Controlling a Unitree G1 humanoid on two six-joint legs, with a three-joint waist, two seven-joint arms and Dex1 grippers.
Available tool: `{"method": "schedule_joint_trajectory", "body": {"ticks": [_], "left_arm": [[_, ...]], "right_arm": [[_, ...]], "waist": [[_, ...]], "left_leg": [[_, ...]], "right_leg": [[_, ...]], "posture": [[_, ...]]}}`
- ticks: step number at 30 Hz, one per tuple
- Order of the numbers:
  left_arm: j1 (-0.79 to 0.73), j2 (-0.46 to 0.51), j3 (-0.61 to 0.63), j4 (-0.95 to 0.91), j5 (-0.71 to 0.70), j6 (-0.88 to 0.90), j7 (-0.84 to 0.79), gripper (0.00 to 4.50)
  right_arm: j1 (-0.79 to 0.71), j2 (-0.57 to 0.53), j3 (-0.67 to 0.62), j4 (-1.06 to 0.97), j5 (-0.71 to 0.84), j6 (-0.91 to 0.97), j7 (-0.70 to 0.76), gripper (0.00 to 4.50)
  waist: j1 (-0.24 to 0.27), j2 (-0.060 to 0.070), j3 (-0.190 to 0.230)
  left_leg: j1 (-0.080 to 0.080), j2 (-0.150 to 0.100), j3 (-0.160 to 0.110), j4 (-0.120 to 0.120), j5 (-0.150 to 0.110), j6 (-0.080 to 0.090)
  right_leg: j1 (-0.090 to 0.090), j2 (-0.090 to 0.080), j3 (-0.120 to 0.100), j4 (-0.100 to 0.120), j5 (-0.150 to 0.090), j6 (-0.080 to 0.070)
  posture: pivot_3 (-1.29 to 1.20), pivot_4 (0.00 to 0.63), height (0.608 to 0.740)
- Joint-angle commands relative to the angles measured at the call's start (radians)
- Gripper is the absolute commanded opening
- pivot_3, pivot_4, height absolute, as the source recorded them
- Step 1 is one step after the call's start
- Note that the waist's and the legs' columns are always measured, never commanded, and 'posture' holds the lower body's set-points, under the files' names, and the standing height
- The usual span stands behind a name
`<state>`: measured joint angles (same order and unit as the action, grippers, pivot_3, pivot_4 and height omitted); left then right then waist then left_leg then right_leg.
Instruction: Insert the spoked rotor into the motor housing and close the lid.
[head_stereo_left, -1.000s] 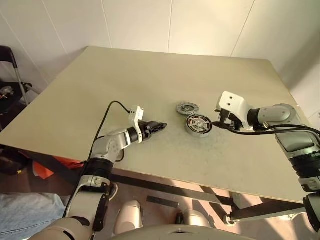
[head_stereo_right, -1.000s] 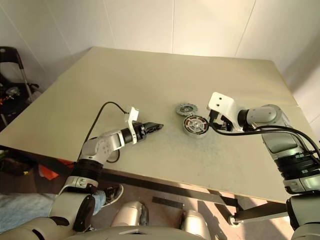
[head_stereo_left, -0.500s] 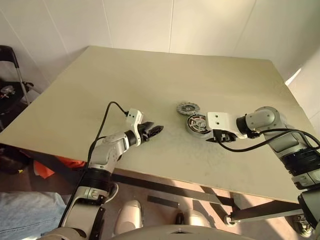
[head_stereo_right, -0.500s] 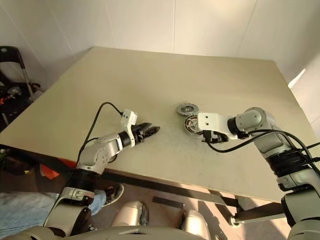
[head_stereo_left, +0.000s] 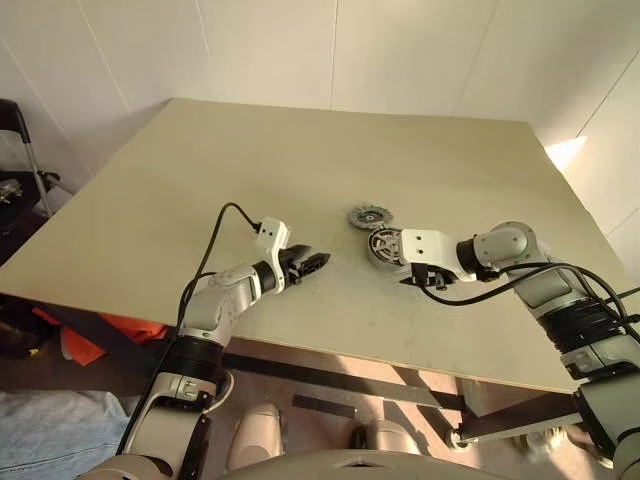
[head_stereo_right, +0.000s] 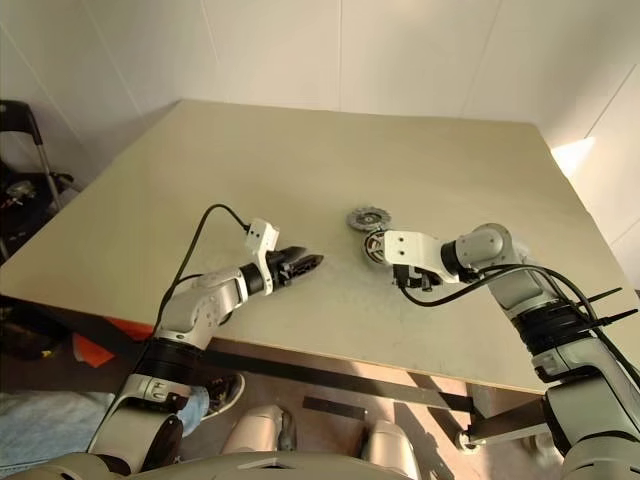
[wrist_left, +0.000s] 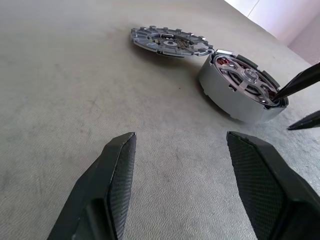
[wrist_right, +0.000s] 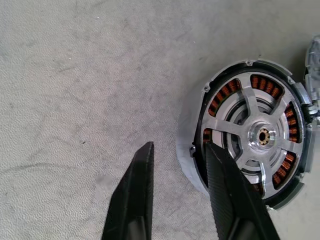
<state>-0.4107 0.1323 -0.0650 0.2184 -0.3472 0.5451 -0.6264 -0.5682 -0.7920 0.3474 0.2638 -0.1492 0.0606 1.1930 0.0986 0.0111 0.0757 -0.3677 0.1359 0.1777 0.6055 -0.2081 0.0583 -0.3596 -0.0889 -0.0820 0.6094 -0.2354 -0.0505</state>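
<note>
The motor housing (head_stereo_left: 384, 244), a silver ring with red-copper windings, lies mid-table. The spoked rotor (wrist_right: 250, 135) sits inside it, pale spokes around a bright hub. Just behind and touching the housing lies the lid (head_stereo_left: 369, 216), a flat grey toothed disc, also seen in the left wrist view (wrist_left: 167, 41). My right gripper (wrist_right: 180, 146) points down at the housing's near edge. Its fingers are apart and straddle the rim, one over the windings and one above the table just outside. My left gripper (wrist_left: 181, 137) hovers open and empty, low over the table to the housing's left.
The beige table (head_stereo_left: 250, 150) is bare around the parts, with white walls behind it. A black cable (head_stereo_left: 215, 235) loops over the left arm. A dark chair frame (head_stereo_left: 15, 150) stands off the table's left edge.
My right gripper has swung from the housing's right side down to its near edge, and its fingers have narrowed. The left gripper has stayed put. The camera view shifted slightly.
</note>
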Motion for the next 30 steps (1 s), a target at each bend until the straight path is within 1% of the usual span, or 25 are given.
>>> {"method": "schedule_joint_trajectory", "body": {"ticks": [1, 2, 3, 8, 13, 15, 17, 18, 22, 24, 26, 29, 30], "left_arm": [[-0.015, 0.003, 0.002, -0.040, 0.001, -0.008, 0.006, 3.03], [-0.014, 0.003, 0.002, -0.042, 0.000, -0.008, 0.008, 3.03], [-0.012, 0.003, 0.001, -0.042, 0.000, -0.009, 0.009, 3.03], [-0.009, 0.000, -0.001, -0.042, 0.000, -0.010, 0.015, 3.03], [-0.009, -0.001, -0.003, -0.034, 0.003, -0.013, 0.017, 3.03], [-0.008, -0.001, -0.001, -0.031, 0.003, -0.013, 0.021, 3.03], [-0.006, 0.000, 0.002, -0.031, 0.002, -0.013, 0.027, 3.03], [-0.006, 0.000, 0.003, -0.032, 0.002, -0.013, 0.029, 3.03], [0.004, 0.004, 0.013, -0.032, 0.001, -0.016, 0.041, 3.03], [0.010, 0.009, 0.017, -0.039, -0.001, -0.015, 0.044, 3.03], [0.017, 0.012, 0.022, -0.048, -0.004, -0.013, 0.049, 3.03], [0.030, 0.020, 0.026, -0.062, -0.006, -0.010, 0.050, 3.03], [0.035, 0.022, 0.027, -0.068, -0.006, -0.009, 0.051, 3.03]], "right_arm": [[-0.006, -0.001, 0.010, 0.031, -0.031, 0.003, 0.000, 0.44], [-0.009, 0.001, 0.010, 0.035, -0.036, 0.003, -0.004, 0.14], [-0.012, 0.002, 0.011, 0.038, -0.041, 0.003, -0.009, 0.04], [-0.012, 0.005, 0.010, 0.042, -0.050, 0.012, -0.024, 0.04], [-0.009, 0.012, -0.012, 0.026, -0.028, 0.074, -0.036, 0.04], [-0.031, 0.049, -0.066, -0.018, 0.027, 0.233, -0.063, 0.04], [-0.056, 0.075, -0.121, -0.086, 0.093, 0.407, -0.058, 0.04], [-0.061, 0.078, -0.132, -0.111, 0.110, 0.455, -0.053, 0.04], [-0.125, 0.117, -0.223, -0.265, 0.252, 0.829, -0.071, 0.04], [-0.145, 0.152, -0.258, -0.343, 0.307, 1.026, -0.113, 0.04], [-0.156, 0.199, -0.293, -0.408, 0.349, 1.200, -0.170, 0.04], [-0.190, 0.307, -0.367, -0.463, 0.379, 1.452, -0.278, 0.04], [-0.206, 0.357, -0.407, -0.441, 0.375, 1.509, -0.333, 0.04]], "waist": [[0.001, 0.000, 0.000], [0.000, -0.002, -0.001], [-0.001, -0.002, -0.001], [-0.003, -0.002, -0.001], [-0.003, -0.002, -0.001], [-0.004, -0.002, -0.001], [-0.005, -0.001, 0.000], [-0.005, 0.000, 0.000], [-0.003, 0.002, 0.001], [-0.002, 0.002, 0.001], [0.000, 0.002, 0.001], [0.004, 0.002, 0.001], [0.005, 0.002, 0.001]], "left_leg": [[0.000, 0.000, 0.000, 0.000, 0.000, 0.000], [0.000, 0.000, 0.000, 0.000, 0.000, 0.001], [0.000, 0.000, 0.000, 0.000, 0.000, 0.001], [0.000, 0.000, 0.000, 0.000, 0.000, 0.001], [0.001, 0.000, 0.000, 0.001, 0.000, 0.000], [0.002, 0.000, 0.000, 0.001, 0.000, 0.000], [0.003, 0.000, 0.000, 0.001, 0.000, 0.000], [0.003, 0.000, 0.000, 0.001, 0.000, 0.000], [-0.003, 0.000, 0.000, 0.001, 0.000, 0.000], [-0.009, 0.000, 0.000, 0.000, 0.002, 0.003], [-0.016, 0.001, 0.000, 0.000, 0.003, 0.002], [-0.021, 0.002, 0.000, 0.000, 0.004, 0.000], [-0.022, 0.002, 0.000, 0.000, 0.005, -0.001]], "right_leg": [[0.000, 0.000, 0.000, 0.000, 0.000, 0.000], [0.000, 0.000, 0.000, 0.000, 0.000, 0.000], [0.000, 0.000, 0.000, 0.000, 0.000, 0.000], [0.000, 0.000, 0.000, 0.000, 0.000, 0.000], [0.001, 0.000, 0.000, 0.000, 0.000, 0.000], [0.002, 0.000, 0.000, 0.000, 0.000, 0.000], [0.003, 0.000, 0.000, 0.000, 0.000, 0.000], [0.002, 0.000, 0.000, 0.000, 0.000, 0.000], [-0.004, 0.000, 0.001, 0.002, 0.001, -0.001], [-0.012, 0.000, 0.001, 0.005, 0.001, -0.002], [-0.021, 0.001, 0.001, 0.009, 0.001, -0.002], [-0.028, 0.002, 0.001, 0.013, -0.001, -0.005], [-0.029, 0.002, 0.001, 0.013, -0.001, -0.005]], "posture": [[0.00, 0.000, 0.740], [0.00, 0.000, 0.740], [0.00, 0.000, 0.740], [0.00, 0.000, 0.740], [0.00, 0.000, 0.740], [0.00, 0.000, 0.740], [0.00, 0.000, 0.740], [0.00, 0.000, 0.740], [0.00, 0.000, 0.740], [0.00, 0.000, 0.740], [0.00, 0.000, 0.740], [0.00, 0.000, 0.740], [0.00, 0.000, 0.740]]}}
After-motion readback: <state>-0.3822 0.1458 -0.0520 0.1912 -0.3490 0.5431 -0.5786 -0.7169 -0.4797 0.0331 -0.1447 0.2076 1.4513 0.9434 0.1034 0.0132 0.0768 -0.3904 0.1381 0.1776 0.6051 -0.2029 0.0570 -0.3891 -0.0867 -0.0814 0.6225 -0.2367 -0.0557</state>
